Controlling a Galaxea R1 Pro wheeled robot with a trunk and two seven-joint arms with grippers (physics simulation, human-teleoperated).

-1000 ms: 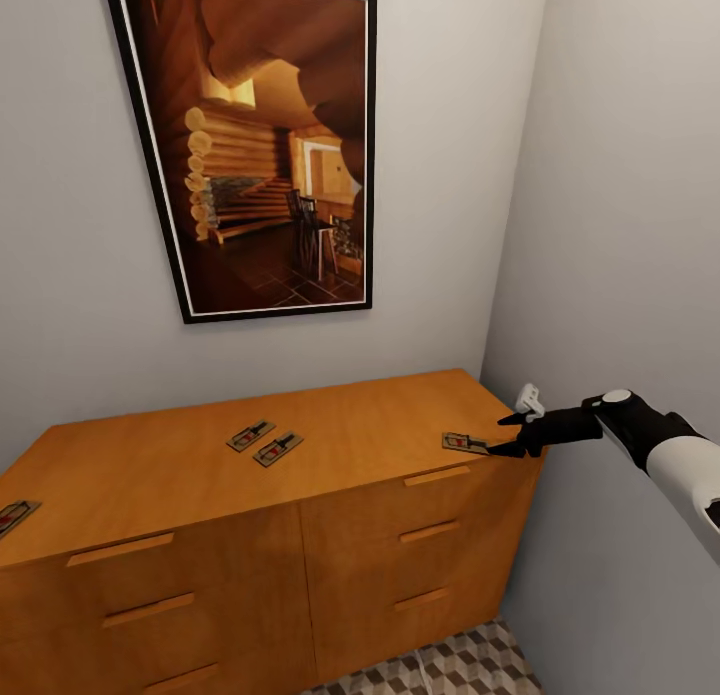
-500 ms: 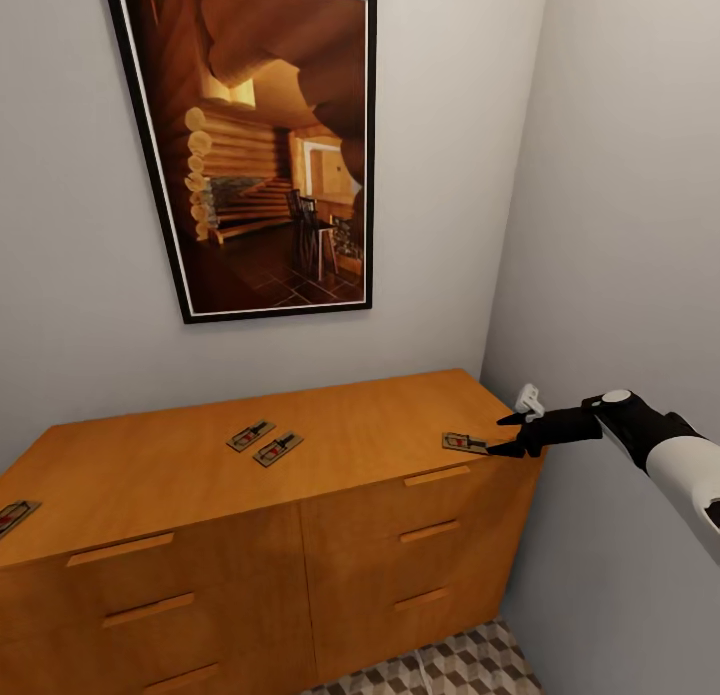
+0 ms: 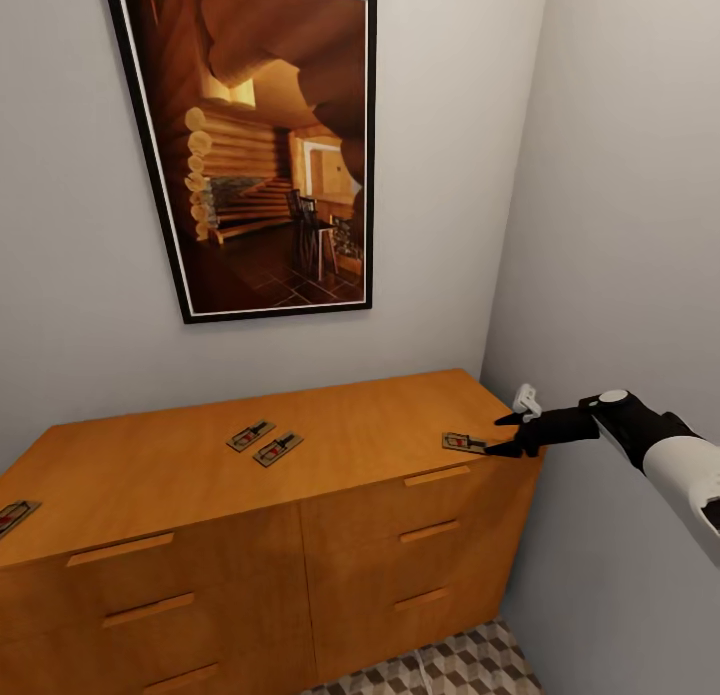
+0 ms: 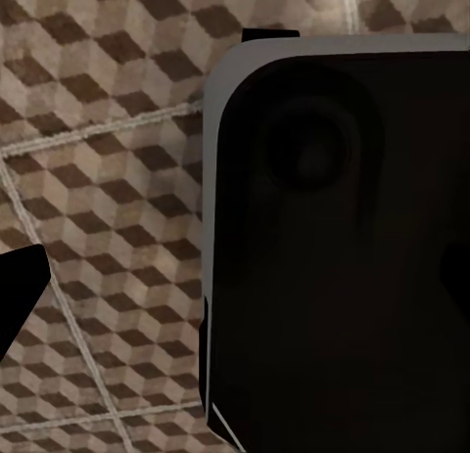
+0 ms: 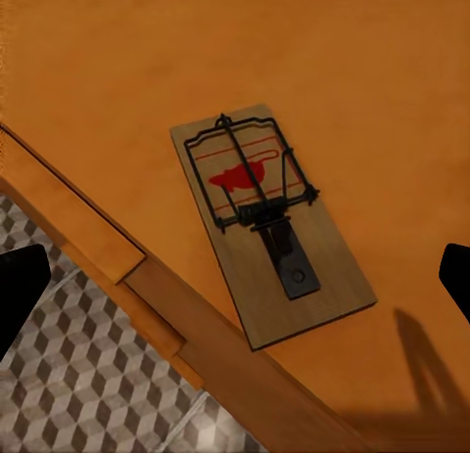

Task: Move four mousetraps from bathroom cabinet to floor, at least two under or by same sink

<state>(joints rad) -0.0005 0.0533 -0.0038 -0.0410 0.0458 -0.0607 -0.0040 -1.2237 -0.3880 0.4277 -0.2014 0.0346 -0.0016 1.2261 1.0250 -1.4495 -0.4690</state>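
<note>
At frame's left edge, cropped mousetrap (image 3: 14, 516).

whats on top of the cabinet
Four mousetraps lie flat on the cabinet: one at its left edge, two side by side mid-top, one by the right claw. Drawer contents are hidden.

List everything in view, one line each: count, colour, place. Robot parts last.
mousetraps: four, pale wood with dark wire and a red spot, all on the cabinet top; a pair side by side near the middle, one at the left end, one at the right front edge
cabinet: one, orange-brown with bar-handled drawers, against the wall
framed picture: one, black frame, log-cabin interior, on the wall above the cabinet
bathroom floor: brown, beige and white cube-pattern tiles, below the cabinet
right gripper: one, black, open, at the right-hand mousetrap, white forearm behind
left gripper: dark housing above the tiles; fingers' state unclear
</note>
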